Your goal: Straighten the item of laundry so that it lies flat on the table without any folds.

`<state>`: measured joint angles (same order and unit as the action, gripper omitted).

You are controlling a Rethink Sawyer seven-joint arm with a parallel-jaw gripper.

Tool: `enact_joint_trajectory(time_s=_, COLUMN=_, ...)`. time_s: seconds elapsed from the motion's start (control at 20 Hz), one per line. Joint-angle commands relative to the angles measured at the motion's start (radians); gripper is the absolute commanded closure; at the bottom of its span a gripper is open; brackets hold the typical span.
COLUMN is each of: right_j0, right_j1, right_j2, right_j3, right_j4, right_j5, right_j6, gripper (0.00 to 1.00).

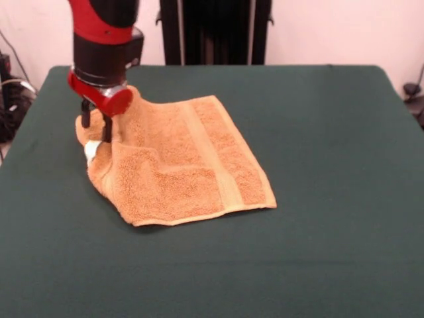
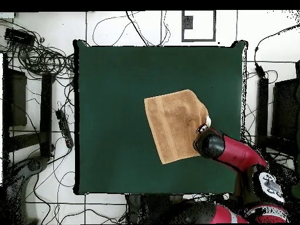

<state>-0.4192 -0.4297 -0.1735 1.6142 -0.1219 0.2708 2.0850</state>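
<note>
Front view: towel [image 1: 182,162] is spread on the surface [image 1: 318,232], left of centre, well apart from every edge. The gripper [image 1: 97,120] is set over the towel's far-left corner, the arm [image 1: 106,40] coming down from the top edge. The fingers [image 1: 106,127] are closed on a bunched, lifted part of the cloth; a small tag [image 1: 91,151] is seen just below them. From that raised corner the cloth slopes down and lies flat toward the right and the near side.

Overhead view: towel [image 2: 174,125] is found right of the surface's [image 2: 111,105] centre, the gripper's housing over its lower-right corner, the arm [image 2: 234,153] entering from the lower right. Floor cables [image 2: 44,58] are seen left of the surface.
</note>
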Motion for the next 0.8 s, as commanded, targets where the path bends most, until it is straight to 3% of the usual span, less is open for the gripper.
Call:
enact_joint_trajectory(time_s=0.05, right_j0=0.017, right_j1=-0.064, right_j2=0.176, right_j3=-0.140, right_j4=-0.040, right_j5=0.256, right_j6=-0.161, gripper=0.00)
enact_joint_trajectory(time_s=0.55, right_j0=0.040, right_j1=-0.163, right_j2=0.184, right_j3=-0.146, right_j4=-0.046, right_j5=0.420, right_j6=-0.129, gripper=0.00)
enact_joint_trajectory(time_s=0.8, right_j0=0.064, right_j1=-0.199, right_j2=0.193, right_j3=-0.143, right_j4=-0.004, right_j5=0.503, right_j6=-0.073, gripper=0.00)
